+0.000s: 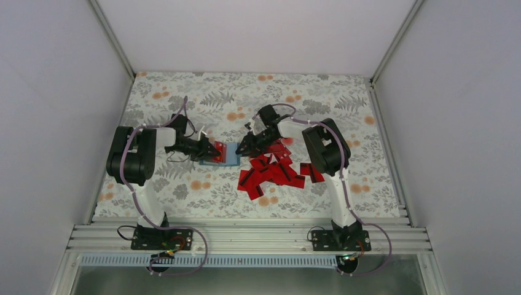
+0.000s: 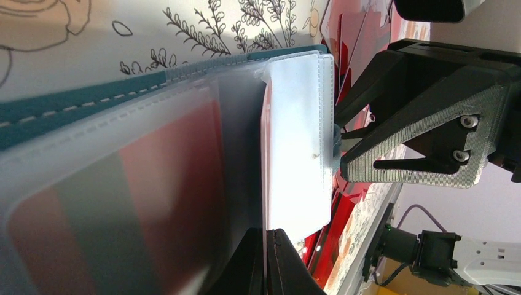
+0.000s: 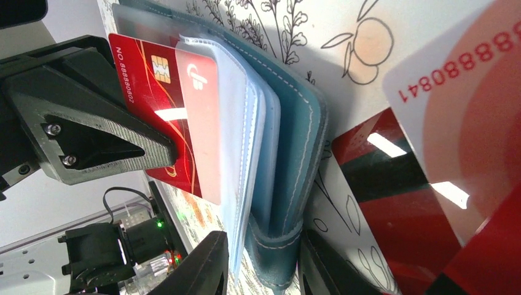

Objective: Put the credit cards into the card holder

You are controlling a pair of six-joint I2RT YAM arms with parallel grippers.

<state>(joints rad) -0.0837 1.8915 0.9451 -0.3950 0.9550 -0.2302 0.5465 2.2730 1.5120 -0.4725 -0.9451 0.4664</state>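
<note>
jaws of the left gripper (image 2: 266, 238) pinch shut on a thin red plastic card (image 3: 161, 104); right gripper (image 3: 261, 249) jaws clasp the teal folding card holder (image 3: 296, 153).

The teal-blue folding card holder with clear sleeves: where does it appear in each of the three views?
Top external: the teal-blue folding card holder lies mid-table.
Left wrist: it fills the left and centre, with a teal strip along its upper side.
Right wrist: centre, seen edge-on.
Shared landmark: the floral-print table cover.
</note>
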